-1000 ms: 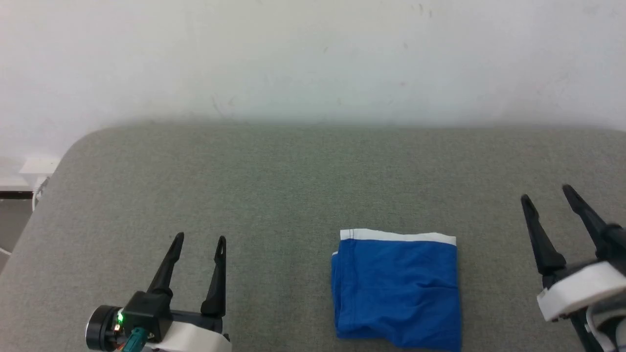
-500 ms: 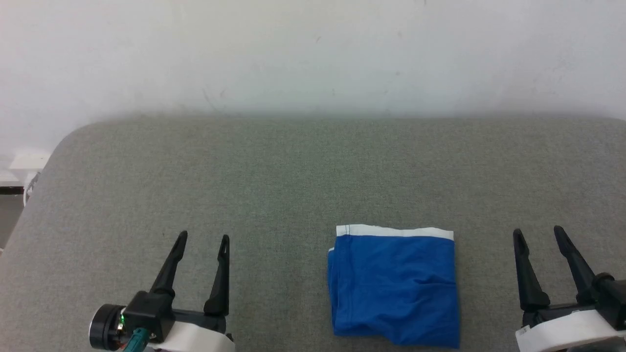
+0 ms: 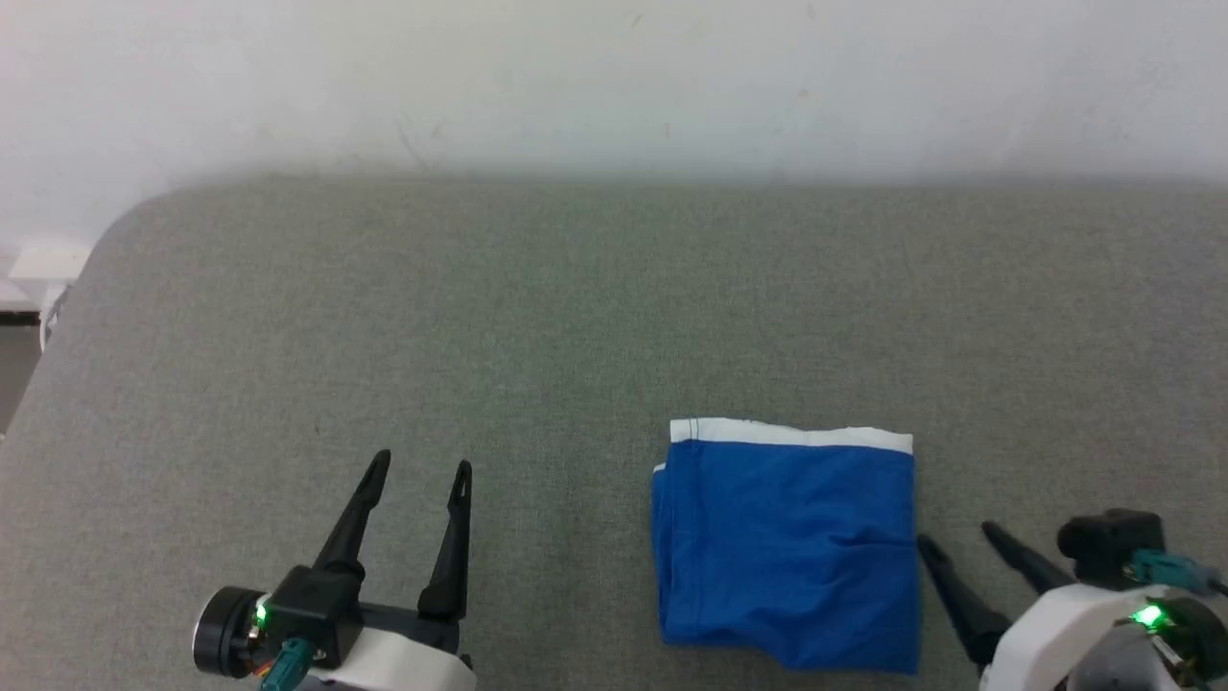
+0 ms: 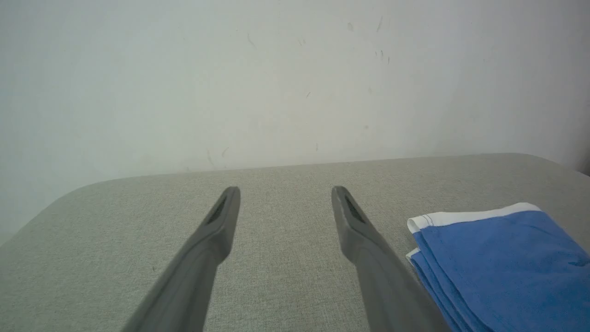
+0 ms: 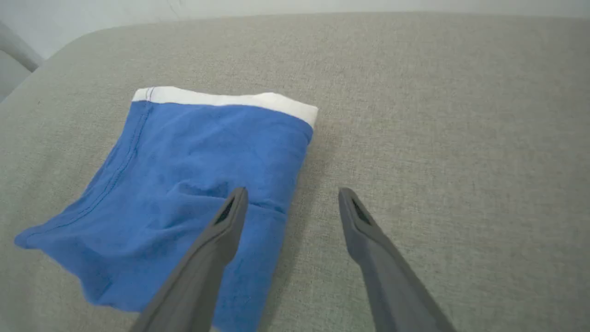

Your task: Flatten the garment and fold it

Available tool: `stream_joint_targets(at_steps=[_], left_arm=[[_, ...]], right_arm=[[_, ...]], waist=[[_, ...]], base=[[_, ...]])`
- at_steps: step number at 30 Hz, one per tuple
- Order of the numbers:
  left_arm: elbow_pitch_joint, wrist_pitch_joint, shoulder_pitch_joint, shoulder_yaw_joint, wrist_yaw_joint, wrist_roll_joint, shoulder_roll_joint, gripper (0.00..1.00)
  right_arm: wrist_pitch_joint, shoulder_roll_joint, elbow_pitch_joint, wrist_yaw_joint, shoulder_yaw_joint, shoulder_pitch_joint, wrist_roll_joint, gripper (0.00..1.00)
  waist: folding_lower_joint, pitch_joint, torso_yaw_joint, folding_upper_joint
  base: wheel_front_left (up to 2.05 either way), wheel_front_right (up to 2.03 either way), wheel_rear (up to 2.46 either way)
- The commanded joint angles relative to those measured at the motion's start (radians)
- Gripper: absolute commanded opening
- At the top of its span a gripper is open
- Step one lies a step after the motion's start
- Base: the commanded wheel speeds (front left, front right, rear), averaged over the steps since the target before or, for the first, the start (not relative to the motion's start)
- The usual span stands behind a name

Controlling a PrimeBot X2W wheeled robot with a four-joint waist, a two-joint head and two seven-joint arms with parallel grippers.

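You see the garment (image 3: 782,557) folded into a compact blue rectangle, its white stripe (image 3: 791,435) along the far side. It lies flat near the front edge of the grey fabric-covered table (image 3: 576,317), right of the middle. Your right gripper (image 3: 956,534) sits low just beside the garment's right edge, fingers slanting up and leftward, jaws spread and empty. Neither finger touches the cloth. Your left gripper (image 3: 423,462) rests well apart toward the front left, fingers pointing at the wall (image 3: 614,77), also spread with nothing between them.
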Motion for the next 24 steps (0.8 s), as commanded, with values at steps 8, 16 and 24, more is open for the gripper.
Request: stream_joint_targets(at_steps=[8,16,24], left_arm=[[0.017,-0.005,-0.057,-0.016,-0.008,0.011,-0.006,1.00],[0.025,-0.005,-0.080,-0.023,-0.010,0.012,-0.007,1.00],[0.039,-0.005,-0.085,-0.039,-0.005,0.011,-0.009,1.00]], right_arm=[[0.194,-0.027,0.111,-0.001,0.079,-0.114,0.187,1.00],[0.245,-0.010,0.269,-0.001,0.155,-0.186,0.204,1.00],[0.187,-0.030,0.349,-0.001,0.208,-0.232,0.168,0.00]], waist=[[0.0000,0.087,0.055,0.0000],[0.0000,0.110,0.085,0.0000],[0.0000,0.088,0.084,0.0000]], base=[[0.00,0.00,0.00],[0.00,0.00,0.00],[0.00,0.00,0.00]])
